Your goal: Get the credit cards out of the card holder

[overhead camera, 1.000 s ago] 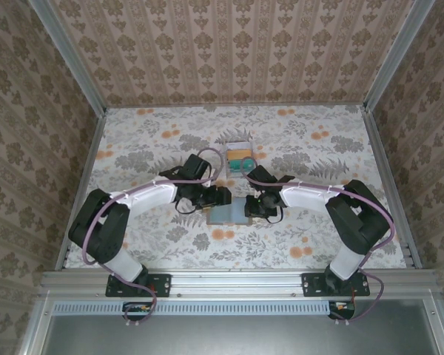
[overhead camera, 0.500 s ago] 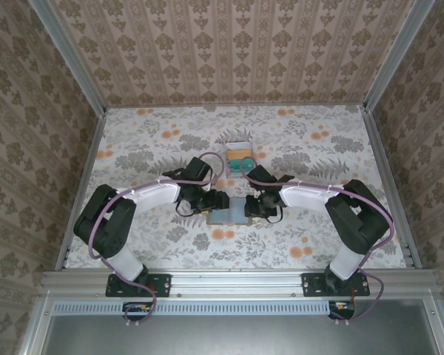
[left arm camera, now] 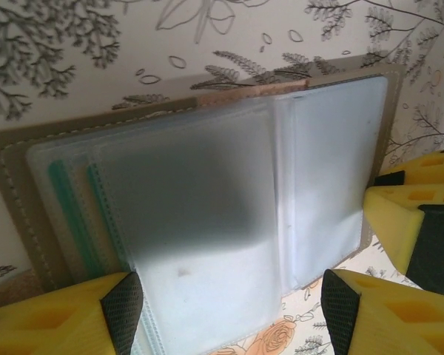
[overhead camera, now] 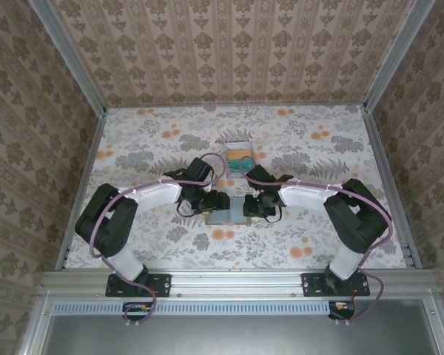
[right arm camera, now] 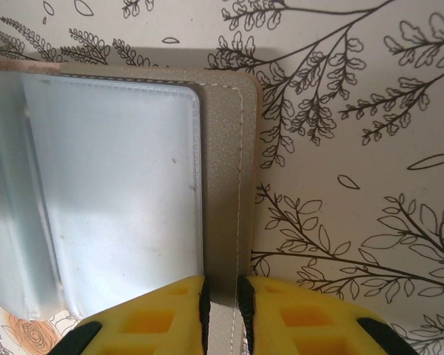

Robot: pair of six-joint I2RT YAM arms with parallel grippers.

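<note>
Shifted slightly inward, the left gripper (left arm camera: 231,307) is held spread over the card holder (left arm camera: 207,214), nearer the table's (overhead camera: 133,140) near edge, its right edge pinched by the right gripper (right arm camera: 220,303), probably so the credit cards (left arm camera: 59,200) can be drawn.

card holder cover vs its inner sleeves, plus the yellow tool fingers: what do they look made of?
Olive-grey card holder cover: likely leather or faux leather, matte; fine grain and a pale stitch line along the edge.
Pale blue-grey inner sleeves: soft frosted plastic, semi-sheer; teal card edges show through.
Yellow right tool fingers: hard moulded plastic, matte, with recessed pockets; black pads, possibly rubber.
</note>
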